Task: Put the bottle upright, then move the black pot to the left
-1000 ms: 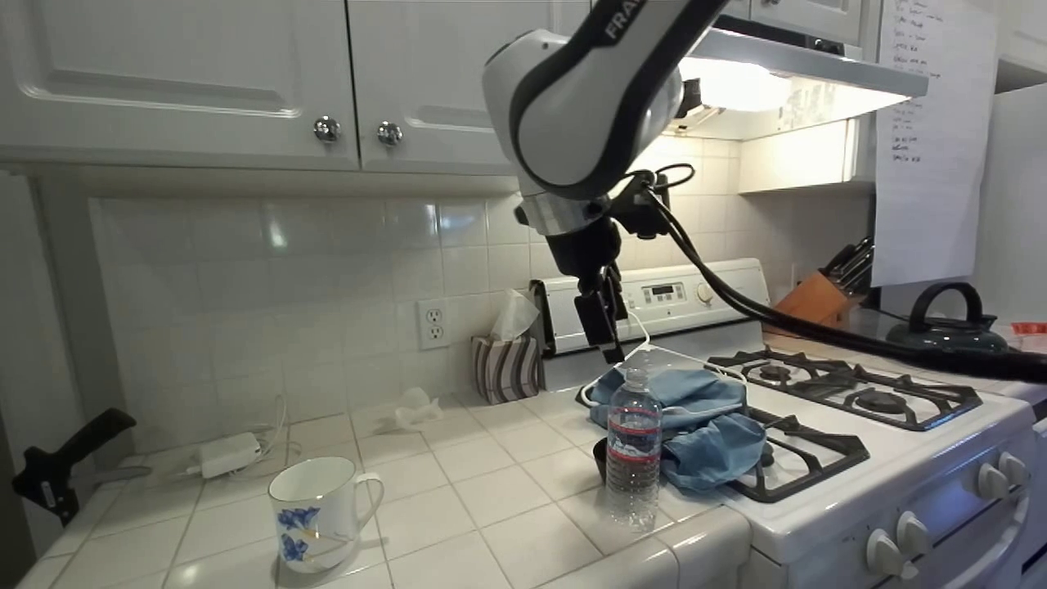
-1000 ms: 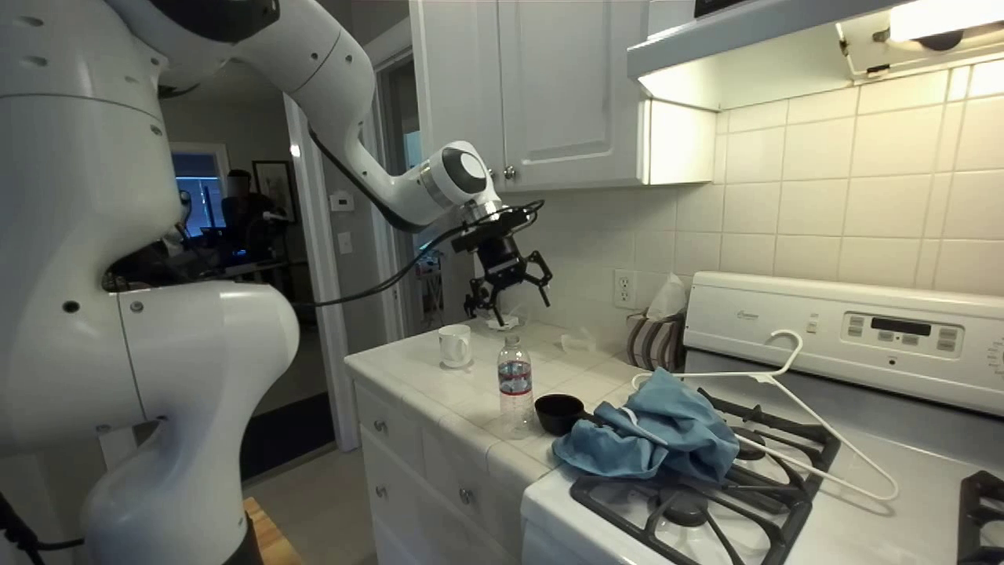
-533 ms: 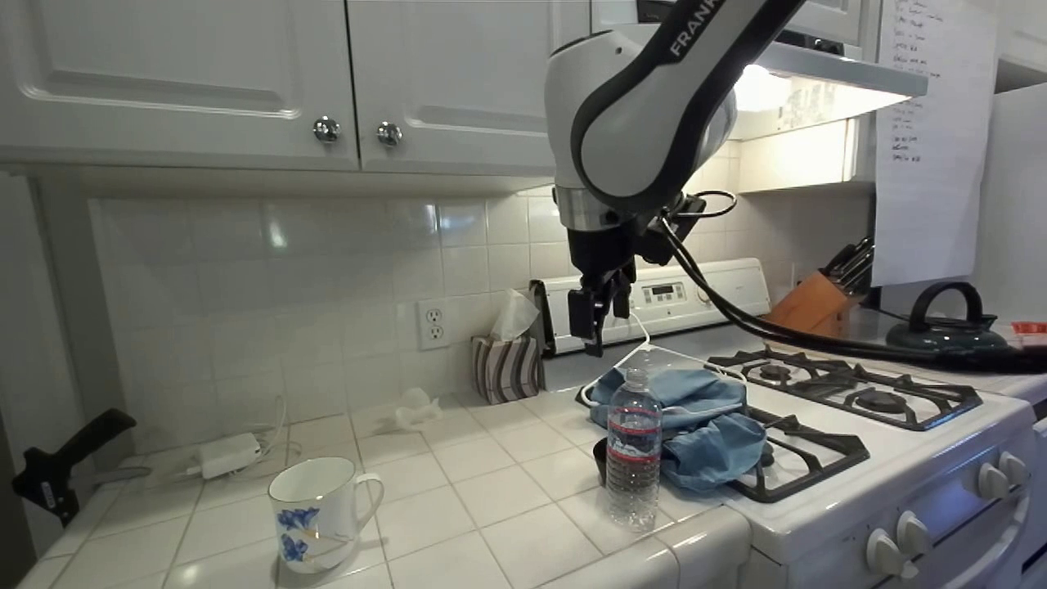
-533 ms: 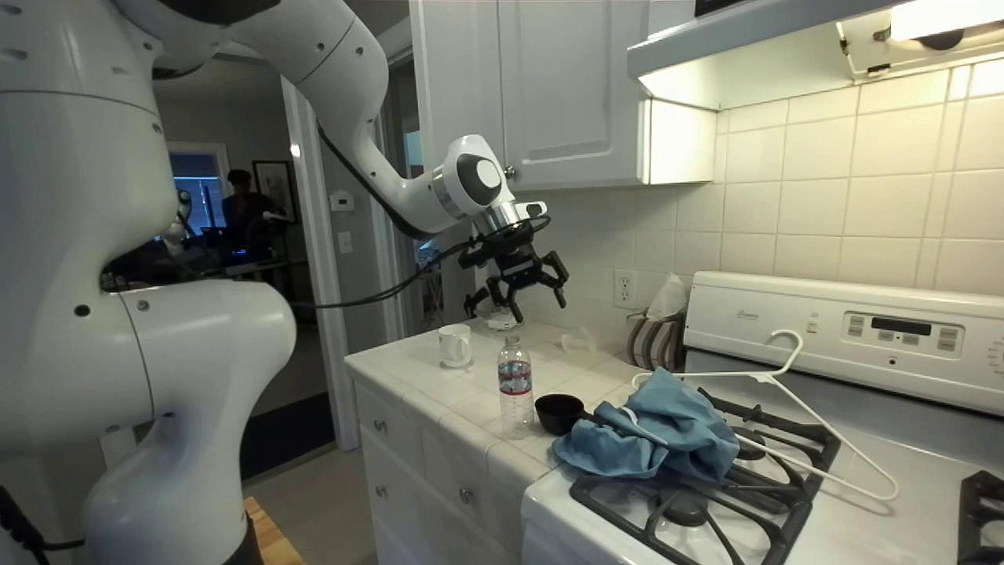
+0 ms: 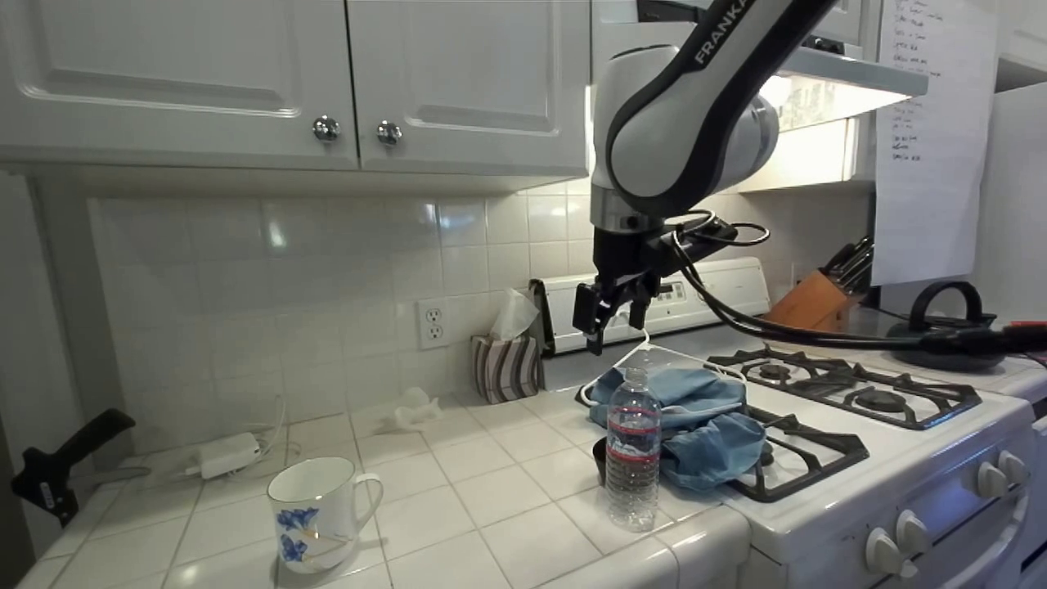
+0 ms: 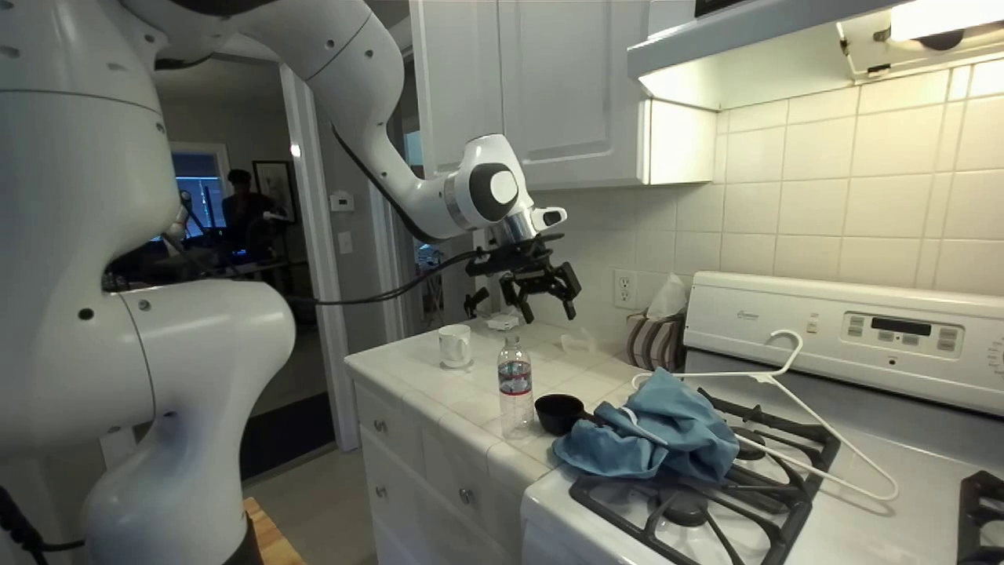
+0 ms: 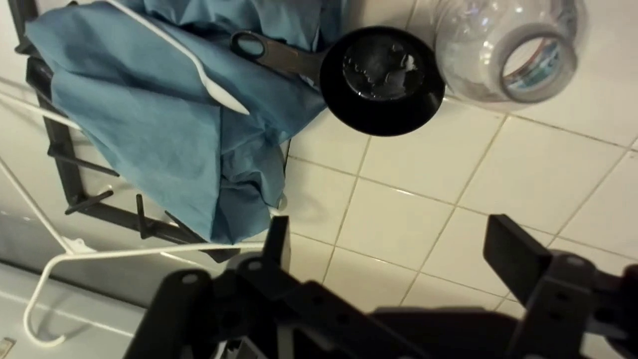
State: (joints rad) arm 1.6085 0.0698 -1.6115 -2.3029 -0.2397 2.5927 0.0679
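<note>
The clear bottle [image 5: 634, 450] with a red-and-blue label stands upright on the tiled counter near its front edge, as both exterior views show [image 6: 515, 384]. In the wrist view its open mouth [image 7: 538, 65] is at the top right. The small black pot [image 6: 558, 414] sits close beside the bottle, its handle over the blue cloth. In an exterior view the bottle and cloth mostly hide the pot [image 5: 599, 460]. It shows whole in the wrist view [image 7: 384, 82]. My gripper [image 7: 389, 234] is open and empty, pointing down above the counter [image 6: 549, 315], higher than the bottle and nearer the wall [image 5: 615, 334].
A blue cloth [image 6: 659, 431] and a white hanger [image 6: 784, 365] lie on the stove grate [image 6: 776, 510]. A white mug with blue flowers [image 5: 319, 515] stands at the counter's far end. A striped tissue box [image 5: 505, 368] and a white charger [image 5: 229, 455] are by the wall.
The arm has moved rightward in both exterior views, toward the stove, and the gripper has turned. The gripper stays open. The bottle, pot and cloth have not moved.
</note>
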